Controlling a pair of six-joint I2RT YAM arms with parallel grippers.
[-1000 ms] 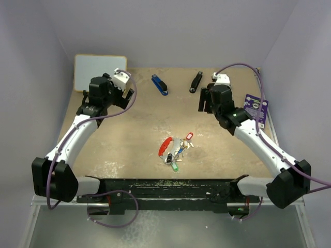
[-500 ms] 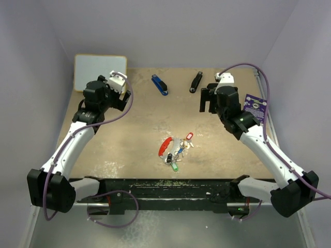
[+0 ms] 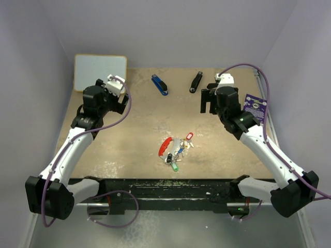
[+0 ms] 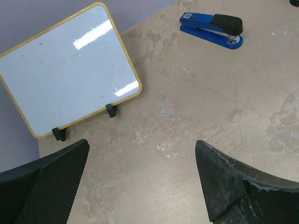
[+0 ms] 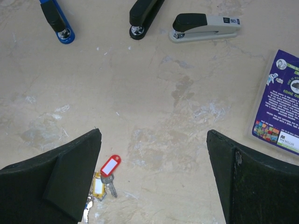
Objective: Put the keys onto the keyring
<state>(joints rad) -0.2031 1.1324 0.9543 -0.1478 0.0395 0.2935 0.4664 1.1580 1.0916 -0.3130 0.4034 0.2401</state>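
The keys and the keyring lie in one bunch (image 3: 176,150) at the middle of the table, toward the near edge. A red oval fob (image 3: 165,145) lies at its left, a red tag (image 3: 189,136) at its back right and a green tag (image 3: 175,167) at its front. The right wrist view shows the red tag (image 5: 110,165), a yellow tag (image 5: 97,185) and a metal key (image 5: 111,187). My left gripper (image 3: 123,99) is open and empty, far to the back left of the bunch. My right gripper (image 3: 208,103) is open and empty, raised behind and right of the bunch.
A whiteboard (image 3: 100,71) stands at the back left. A blue stapler (image 3: 160,84) and a black stapler (image 3: 195,81) lie at the back. A grey stapler (image 5: 205,27) lies beside the black one. A purple book (image 3: 255,107) lies at the right edge.
The left arm has drawn back a little to the left. The right arm shifted slightly right and back a second ago, then held still. The bunch has not moved.
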